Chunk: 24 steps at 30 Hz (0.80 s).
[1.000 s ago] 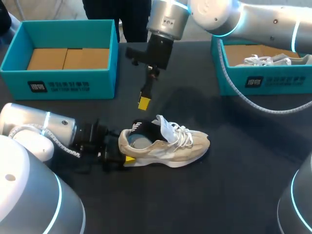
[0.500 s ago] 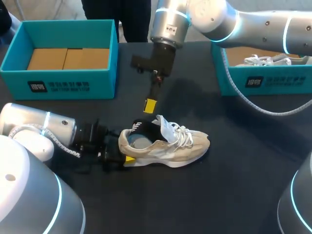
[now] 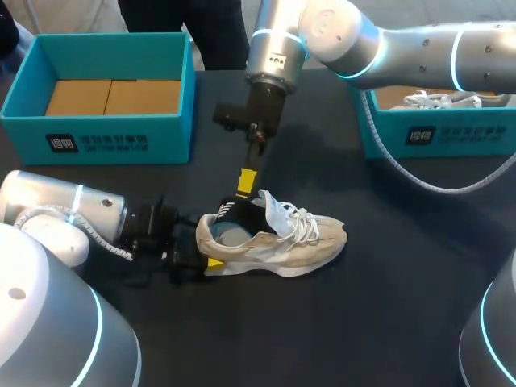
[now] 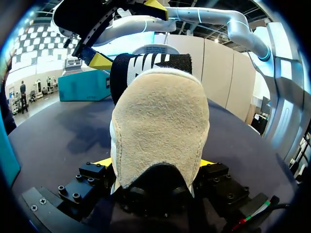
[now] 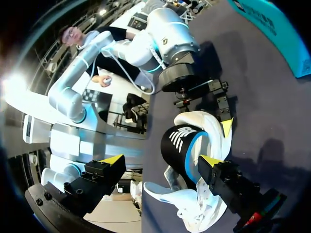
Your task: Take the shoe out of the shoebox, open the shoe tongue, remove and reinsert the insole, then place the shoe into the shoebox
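A beige sneaker [image 3: 274, 239] with white laces lies on its sole on the dark table, toe to the right. Its black insole [image 3: 242, 211] stands up over the opening. My left gripper [image 3: 208, 260] lies low at the heel and is shut on the shoe: in the left wrist view the suede heel [image 4: 160, 131] fills the gap between the yellow fingertips [image 4: 103, 162]. My right gripper [image 3: 247, 182] hangs open just above the insole. In the right wrist view the right gripper [image 5: 160, 160] has the black insole [image 5: 179, 145] between its spread fingers, close to one fingertip [image 5: 210, 160].
An open teal shoebox [image 3: 121, 133] with a bare cardboard floor stands at the back left. A second teal box [image 3: 435, 133] at the back right holds another pale shoe [image 3: 439, 99]. Bare dark table lies in front of and to the right of the sneaker.
My right gripper has come down and slightly right, from above the table behind the shoe to just over the insole. The left gripper and the shoe have not moved.
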### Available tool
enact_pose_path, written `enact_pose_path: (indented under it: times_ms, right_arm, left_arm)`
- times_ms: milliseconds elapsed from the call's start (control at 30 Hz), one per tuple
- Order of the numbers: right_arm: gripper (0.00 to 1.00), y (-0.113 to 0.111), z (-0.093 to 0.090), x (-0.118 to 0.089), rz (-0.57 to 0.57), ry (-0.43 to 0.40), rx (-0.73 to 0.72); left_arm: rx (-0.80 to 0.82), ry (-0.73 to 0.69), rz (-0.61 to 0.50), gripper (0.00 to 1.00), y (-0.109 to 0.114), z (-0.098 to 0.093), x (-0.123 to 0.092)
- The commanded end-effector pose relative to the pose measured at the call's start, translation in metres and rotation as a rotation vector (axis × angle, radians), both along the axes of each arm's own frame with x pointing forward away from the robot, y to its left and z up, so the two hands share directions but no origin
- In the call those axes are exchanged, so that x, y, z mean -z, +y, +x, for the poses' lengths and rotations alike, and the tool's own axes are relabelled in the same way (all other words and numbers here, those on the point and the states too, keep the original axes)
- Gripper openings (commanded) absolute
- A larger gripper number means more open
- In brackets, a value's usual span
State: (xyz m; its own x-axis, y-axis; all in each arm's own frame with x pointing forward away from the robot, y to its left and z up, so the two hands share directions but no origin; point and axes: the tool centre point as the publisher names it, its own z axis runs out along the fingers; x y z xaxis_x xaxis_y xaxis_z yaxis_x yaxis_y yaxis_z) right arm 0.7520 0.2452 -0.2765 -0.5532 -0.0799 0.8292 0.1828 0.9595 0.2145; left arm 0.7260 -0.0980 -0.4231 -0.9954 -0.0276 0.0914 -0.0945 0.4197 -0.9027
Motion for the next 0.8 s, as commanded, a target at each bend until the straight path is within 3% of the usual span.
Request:
enact_pose_path:
  times_ms: [33, 800]
  right_arm:
    - [1.00, 0.005, 0.001, 0.006, -0.002, 0.035, -0.014]
    - [1.00, 0.014, -0.020, 0.013, -0.021, 0.126, -0.031]
  left_arm:
    - [-0.001, 0.000, 0.003, 0.00, 0.000, -0.001, 0.003]
    - [-0.001, 0.000, 0.003, 0.00, 0.000, -0.001, 0.003]
